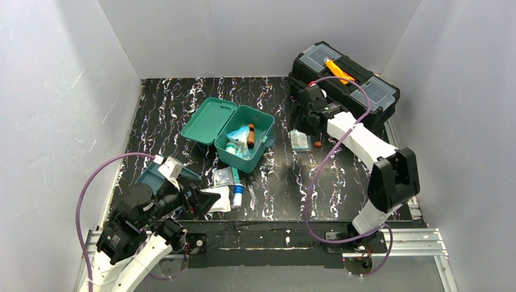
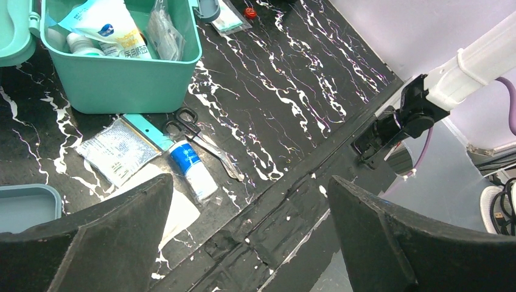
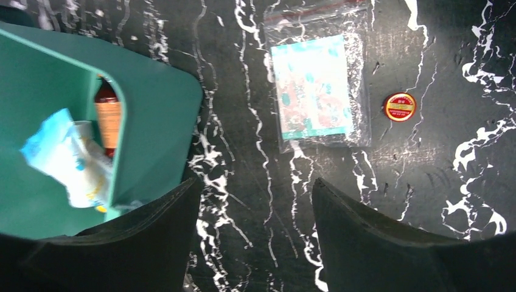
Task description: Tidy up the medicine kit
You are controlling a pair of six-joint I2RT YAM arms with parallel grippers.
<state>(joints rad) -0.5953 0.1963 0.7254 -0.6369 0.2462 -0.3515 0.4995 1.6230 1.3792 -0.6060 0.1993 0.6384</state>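
Observation:
The teal medicine kit box (image 1: 260, 121) stands open mid-table with its lid (image 1: 210, 120) laid back to the left. A brown bottle (image 1: 251, 135) and packets lie inside it. A gauze packet (image 1: 223, 176), a blue-and-white tube (image 1: 237, 196) and a white packet (image 1: 220, 199) lie in front of the box. The darker teal inner tray (image 1: 152, 176) sits at the near left. My left gripper (image 1: 204, 201) is open and empty, near the table's front edge. My right gripper (image 3: 252, 237) is open and empty over bare table, right of the box (image 3: 158, 121), with a zip bag holding a teal packet (image 3: 316, 85) and a small red tin (image 3: 400, 106) just ahead.
A black toolbox (image 1: 344, 76) with an orange handle stands at the back right, behind the right arm. Scissors (image 2: 185, 121) lie beside the tube (image 2: 191, 170). White walls close in the table on three sides. A metal rail (image 1: 401, 237) runs along the front edge.

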